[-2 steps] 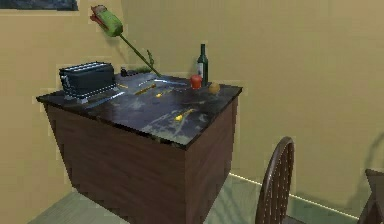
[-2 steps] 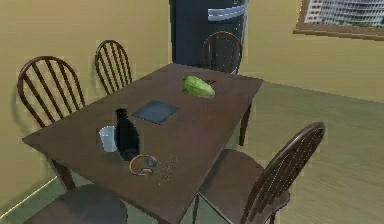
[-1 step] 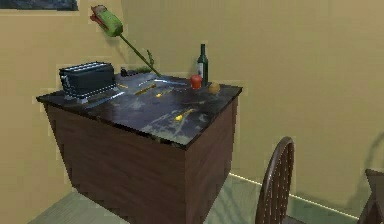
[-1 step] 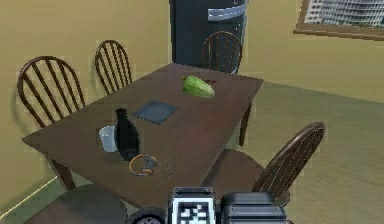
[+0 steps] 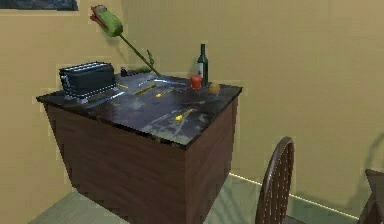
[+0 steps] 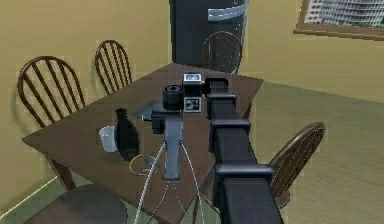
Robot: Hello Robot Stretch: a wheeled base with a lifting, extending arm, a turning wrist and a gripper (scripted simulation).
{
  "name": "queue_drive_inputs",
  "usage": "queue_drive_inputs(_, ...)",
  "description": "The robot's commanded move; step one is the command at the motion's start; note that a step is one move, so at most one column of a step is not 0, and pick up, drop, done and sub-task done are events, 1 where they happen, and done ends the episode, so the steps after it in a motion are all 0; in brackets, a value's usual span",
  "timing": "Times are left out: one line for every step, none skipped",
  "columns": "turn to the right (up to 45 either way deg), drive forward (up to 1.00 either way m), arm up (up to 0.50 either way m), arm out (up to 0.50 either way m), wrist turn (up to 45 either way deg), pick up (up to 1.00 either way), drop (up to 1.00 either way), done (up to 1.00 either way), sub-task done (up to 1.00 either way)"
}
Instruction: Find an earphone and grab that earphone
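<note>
SIMULATED HOUSE: The gripper [image 6: 168, 190] hangs off the dark arm [image 6: 232, 150] at a brown table [image 6: 90, 120], its thin fingers running down past the tabletop's near edge. Whether they stand apart or together cannot be told, nor whether they hold anything. A white cup [image 6: 107, 138] and a dark bottle [image 6: 127, 135] stand side by side near that edge, just beside the gripper. Wooden chairs [image 6: 50, 85] ring the table, with a tall dark unit [image 6: 205, 25] beyond its far corner and a framed picture on the yellow wall. In the forward view, a dark counter [image 5: 130, 160] carries a toaster [image 5: 87, 78] at its left corner. A green bottle [image 5: 202, 62] and a small red thing [image 5: 197, 82] sit near its far edge, a red flower [image 5: 108, 20] leans above the toaster, and yellow scraps [image 5: 180, 117] lie mid-top. The earphone cannot be made out among these, so its place and long axis cannot be told.
</note>
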Motion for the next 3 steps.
queue_drive_inputs(0.0, 0.00, 0.00, 0.00, 45.0, 0.00, 0.00, 0.00, 0.00)
queue_drive_inputs(0.0, 0.00, 0.00, 0.00, 45.0, 0.00, 0.00, 0.00, 0.00)
queue_drive_inputs(0.0, 0.00, 0.00, 0.00, 45.0, 0.00, 0.00, 0.00, 0.00)
